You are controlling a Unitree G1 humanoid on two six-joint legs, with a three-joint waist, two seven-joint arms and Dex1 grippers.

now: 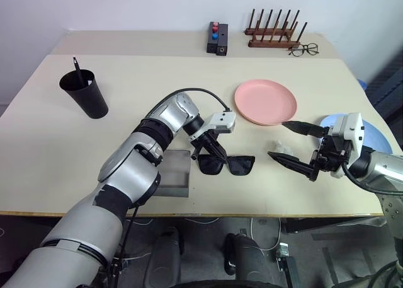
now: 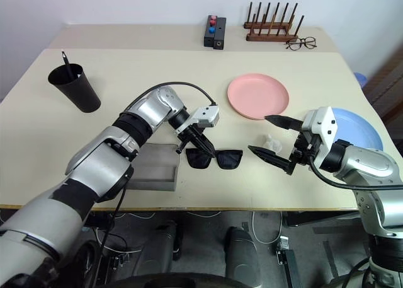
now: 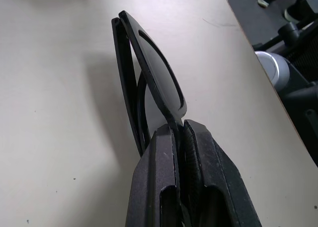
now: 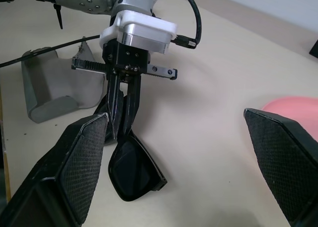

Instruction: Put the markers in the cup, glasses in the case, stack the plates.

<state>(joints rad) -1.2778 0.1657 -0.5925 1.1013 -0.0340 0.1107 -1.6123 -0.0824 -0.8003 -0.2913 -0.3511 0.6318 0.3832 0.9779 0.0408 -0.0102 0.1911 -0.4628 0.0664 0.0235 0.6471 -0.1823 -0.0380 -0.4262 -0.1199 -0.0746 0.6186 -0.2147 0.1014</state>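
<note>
Between the closed fingers of the left gripper (image 1: 216,154), the black thick-framed sunglasses with dark lenses (image 1: 228,164) are pinched at the frame, their lenses resting on the cream tabletop (image 1: 157,92). Just left of that gripper lies the flat grey felt case (image 1: 174,172). Beyond it sits the round salmon pink plate (image 1: 265,101). Off to its side, the right gripper (image 1: 295,147) hovers with fingers spread wide, holding nothing, the light blue plate (image 1: 376,137) behind it.

**Clear middle, crowded near edge**

Bare table (image 1: 151,80) runs wide across mid-frame between the cup (image 1: 85,94) at upper left and the pink plate (image 1: 265,101). Lower centre is tight (left gripper (image 1: 218,157), glasses (image 1: 228,164), case (image 1: 174,172) close together).
</note>
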